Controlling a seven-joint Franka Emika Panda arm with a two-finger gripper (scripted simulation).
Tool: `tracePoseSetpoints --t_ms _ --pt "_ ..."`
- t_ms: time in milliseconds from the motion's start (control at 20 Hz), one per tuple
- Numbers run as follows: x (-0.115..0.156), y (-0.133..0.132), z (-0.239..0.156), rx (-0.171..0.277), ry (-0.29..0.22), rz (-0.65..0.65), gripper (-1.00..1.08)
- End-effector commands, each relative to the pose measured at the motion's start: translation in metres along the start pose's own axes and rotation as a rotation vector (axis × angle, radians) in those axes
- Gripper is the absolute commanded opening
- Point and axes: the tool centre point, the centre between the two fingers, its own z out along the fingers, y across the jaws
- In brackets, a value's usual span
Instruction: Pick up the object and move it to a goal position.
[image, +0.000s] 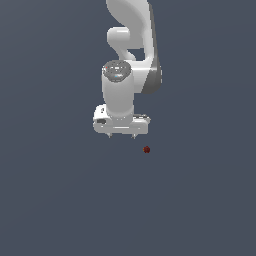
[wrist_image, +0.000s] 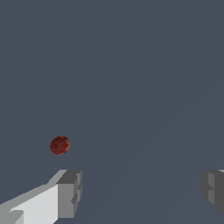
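1. The ball (image: 146, 149) is a tiny dark red sphere with faint orange mottling, far smaller than the gripper (image: 122, 136). I judge it very light. Whether it is hard or soft the pictures do not tell.
2. Being round and smooth-looking, it will likely roll at a nudge and may squirt out from between flat pads if pinched off-centre. The best hold, as I judge it, is across its widest part, one finger on each side, closing gently.
3. The ball lies on the plain dark grey floor (image: 60, 200), just below the gripper and a little toward the exterior view's right, outside the line between the fingers. The wrist view agrees: the ball (wrist_image: 60, 145) sits near one finger (wrist_image: 69, 192), not in the gap.
4. The gripper is spread wide with nothing between its fingers. It hangs above the floor, apart from the ball.
5. Count: one ball, one white arm (image: 131, 45), one gripper with two fingers. No goal marker shows in either view, so I cannot tell where the ball must go.
6. To grasp it, I judge the gripper must first shift sideways to centre over the ball, then descend.
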Motion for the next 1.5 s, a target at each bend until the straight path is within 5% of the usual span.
tracePoseSetpoints --t_ms 0,900,1450 --pt "0.000 0.000 0.000 0.000 0.000 0.000 1.00" --pt "-0.007 -0.011 0.016 -0.009 -0.026 -0.081 1.00" --pt "-0.007 -0.053 0.051 -0.017 -0.006 -0.323 1.00"
